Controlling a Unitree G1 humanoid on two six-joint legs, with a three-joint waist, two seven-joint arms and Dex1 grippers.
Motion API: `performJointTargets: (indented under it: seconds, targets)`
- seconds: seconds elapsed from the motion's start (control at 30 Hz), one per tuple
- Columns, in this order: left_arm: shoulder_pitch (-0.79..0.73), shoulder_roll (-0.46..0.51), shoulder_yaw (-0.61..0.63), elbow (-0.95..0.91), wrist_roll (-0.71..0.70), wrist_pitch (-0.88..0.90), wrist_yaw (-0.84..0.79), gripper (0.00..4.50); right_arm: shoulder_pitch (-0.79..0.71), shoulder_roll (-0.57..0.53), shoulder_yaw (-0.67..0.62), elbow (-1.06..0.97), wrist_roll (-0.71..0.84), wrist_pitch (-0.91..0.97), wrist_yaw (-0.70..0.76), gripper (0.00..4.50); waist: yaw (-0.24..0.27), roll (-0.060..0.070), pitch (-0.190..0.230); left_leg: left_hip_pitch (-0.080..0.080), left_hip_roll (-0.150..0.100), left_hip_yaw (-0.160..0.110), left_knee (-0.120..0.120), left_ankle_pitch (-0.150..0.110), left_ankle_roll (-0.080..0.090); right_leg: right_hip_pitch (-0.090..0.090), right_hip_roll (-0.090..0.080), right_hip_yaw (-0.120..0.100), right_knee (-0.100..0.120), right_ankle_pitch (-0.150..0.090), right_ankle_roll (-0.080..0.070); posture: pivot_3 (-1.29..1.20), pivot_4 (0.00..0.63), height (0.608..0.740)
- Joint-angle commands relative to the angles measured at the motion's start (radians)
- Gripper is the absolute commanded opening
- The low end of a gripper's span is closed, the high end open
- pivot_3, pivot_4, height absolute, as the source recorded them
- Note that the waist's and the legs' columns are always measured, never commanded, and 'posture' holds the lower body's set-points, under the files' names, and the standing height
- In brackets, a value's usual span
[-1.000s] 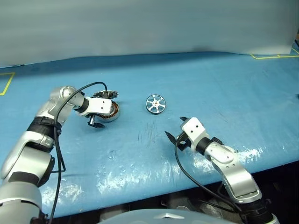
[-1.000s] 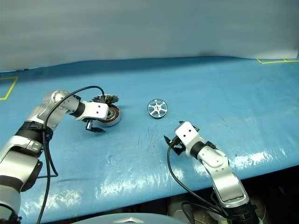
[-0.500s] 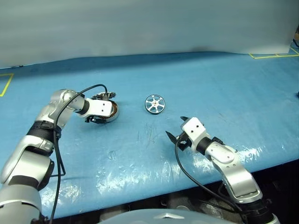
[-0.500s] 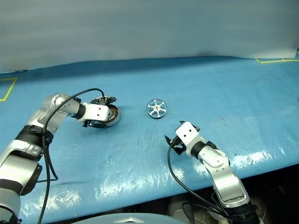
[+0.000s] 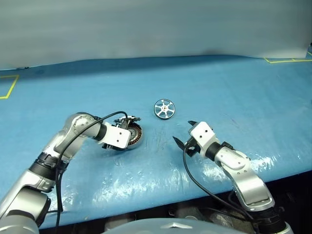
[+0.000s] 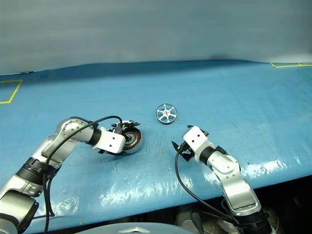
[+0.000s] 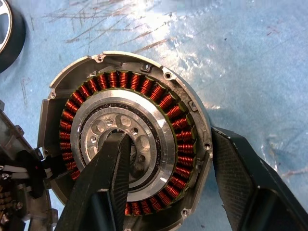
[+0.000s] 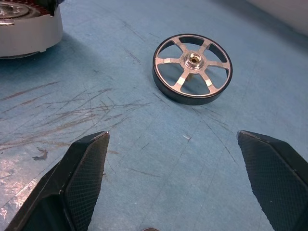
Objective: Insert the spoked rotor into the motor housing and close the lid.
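Dragged nearer by the clamping left gripper [image 7: 166,180], motor housing [image 5: 130,137] nears spoked rotor [image 5: 164,108]; right gripper [image 8: 175,180] spread.

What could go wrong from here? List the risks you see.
1. The left claw grips the motor housing with one finger in its bore and the other outside the rim; if that finger stays, the spoked rotor probably cannot seat.
2. That one-sided grip may tilt or drop the housing.
3. The lid hangs open beside the housing and could swing or snag.
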Motion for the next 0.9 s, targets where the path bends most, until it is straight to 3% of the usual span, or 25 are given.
performJointTargets:
  seconds: [0.03, 0.37, 0.5, 0.7, 0.9]
  targets:
    - [0.015, -0.033, -0.066, -0.023, 0.051, 0.001, 0.03, 2.16, -0.015, -0.002, -0.004, -0.022, 0.004, -0.014, 0.006, 4.5, 0.007, 0.001, -0.001, 0.0, 0.0, 0.0, 0.0, 0.0, 0.0, 0.0, 0.0, 0.0, 0.0, 0.0, 0.0, 0.0, 0.15, 0.74]
    - [0.03, -0.109, -0.087, -0.006, 0.012, -0.036, 0.043, 2.16, -0.008, -0.001, 0.001, -0.03, 0.004, -0.006, 0.003, 4.5, 0.018, 0.002, -0.002, 0.0, -0.003, 0.0, 0.005, -0.001, 0.004, 0.002, 0.0, 0.006, 0.0, 0.0, 0.0, 0.0, 0.15, 0.74]
    - [0.016, -0.098, -0.099, 0.018, 0.037, -0.079, 0.044, 2.16, 0.0, -0.001, 0.002, -0.031, 0.002, -0.008, -0.001, 4.5, 0.018, 0.002, -0.002, -0.001, -0.003, 0.001, 0.008, -0.002, 0.007, 0.003, 0.0, 0.007, 0.0, 0.0, 0.001, 0.0, 0.15, 0.74]
    - [0.012, -0.114, -0.078, 0.042, 0.052, -0.096, 0.12, 4.09, 0.005, 0.008, 0.002, -0.031, 0.001, -0.008, -0.011, 4.5, 0.017, 0.002, -0.002, 0.0, -0.003, 0.001, 0.009, -0.003, 0.008, 0.003, 0.0, 0.007, 0.0, 0.0, 0.001, 0.0, 0.15, 0.74]
    - [0.056, -0.106, -0.007, -0.07, -0.073, -0.013, 0.113, 4.09, 0.011, 0.009, -0.004, -0.029, -0.003, -0.014, -0.018, 4.5, 0.009, 0.002, -0.001, -0.001, -0.001, 0.001, 0.01, -0.003, 0.008, 0.002, 0.0, 0.007, 0.001, 0.0, 0.002, 0.0, 0.15, 0.74]
